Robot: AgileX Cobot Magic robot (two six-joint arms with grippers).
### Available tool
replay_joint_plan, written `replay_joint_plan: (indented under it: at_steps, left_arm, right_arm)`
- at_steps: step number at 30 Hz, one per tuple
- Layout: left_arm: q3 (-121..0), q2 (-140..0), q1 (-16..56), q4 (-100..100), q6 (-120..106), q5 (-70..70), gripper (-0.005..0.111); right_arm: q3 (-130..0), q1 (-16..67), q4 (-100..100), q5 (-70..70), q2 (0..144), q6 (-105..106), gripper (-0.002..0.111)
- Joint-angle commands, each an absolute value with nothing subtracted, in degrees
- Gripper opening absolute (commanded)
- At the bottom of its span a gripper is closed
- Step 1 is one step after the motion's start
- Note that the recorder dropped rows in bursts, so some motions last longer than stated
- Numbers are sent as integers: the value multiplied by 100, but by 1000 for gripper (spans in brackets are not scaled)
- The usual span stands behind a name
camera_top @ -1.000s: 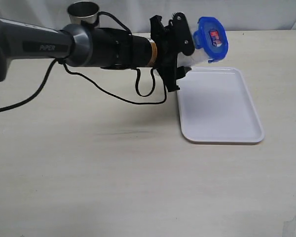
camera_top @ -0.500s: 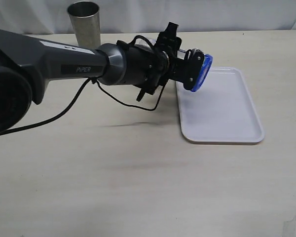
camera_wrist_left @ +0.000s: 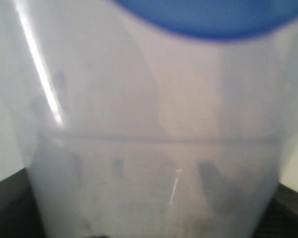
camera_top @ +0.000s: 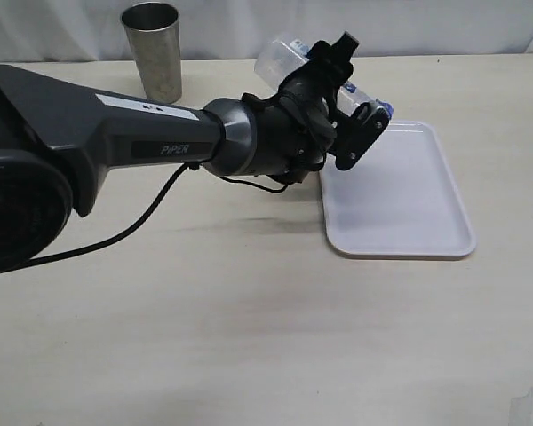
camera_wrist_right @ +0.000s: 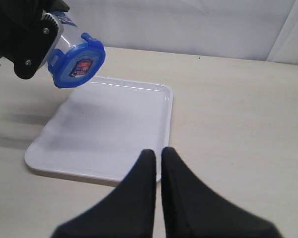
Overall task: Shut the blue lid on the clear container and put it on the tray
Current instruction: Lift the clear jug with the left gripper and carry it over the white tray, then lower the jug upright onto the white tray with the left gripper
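My left gripper [camera_top: 348, 93] is shut on the clear container [camera_top: 280, 55], which hangs tilted in the air over the tray's [camera_top: 409, 204] back-left corner. The blue lid [camera_top: 384, 108] sits on the container's mouth and points down toward the tray. In the left wrist view the container [camera_wrist_left: 154, 148] fills the picture, with the lid [camera_wrist_left: 208, 17] at its far end. The right wrist view shows the lid [camera_wrist_right: 79, 64] with its red-and-white sticker above the tray [camera_wrist_right: 166, 114]. My right gripper [camera_wrist_right: 158, 151] is shut and empty, hanging in the air clear of the tray.
A grey steel cup [camera_top: 153, 49] stands upright at the back left of the table. The left arm's dark body and its cable [camera_top: 115, 235] stretch across the left half of the table.
The left wrist has turned the container. The lid, which faced the camera, now points down toward the tray. The gripper has stayed in about the same place.
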State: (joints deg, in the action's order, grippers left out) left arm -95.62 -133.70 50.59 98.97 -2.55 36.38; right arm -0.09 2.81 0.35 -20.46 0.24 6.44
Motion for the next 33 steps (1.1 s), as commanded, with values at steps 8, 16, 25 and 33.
replay_joint_plan:
  at_steps: [8,16,25,33]
  left_arm:
    - [-9632,-13280,5311,9995,-1916,4551,0]
    - [-9632,-13280,5534,9995,-2140,4848,0]
    - [-9632,-13280,5751,9995,-2286,5042,0]
    - [-9632,-13280,5864,9995,-2275,5428,0]
  right_arm:
    - [0,262,55,-1978,0,666,4]
    - [0,262,55,-1978,0,666,4]
    - [0,262,55,-1978,0,666,4]
    - [0,262,55,-1978,0,666,4]
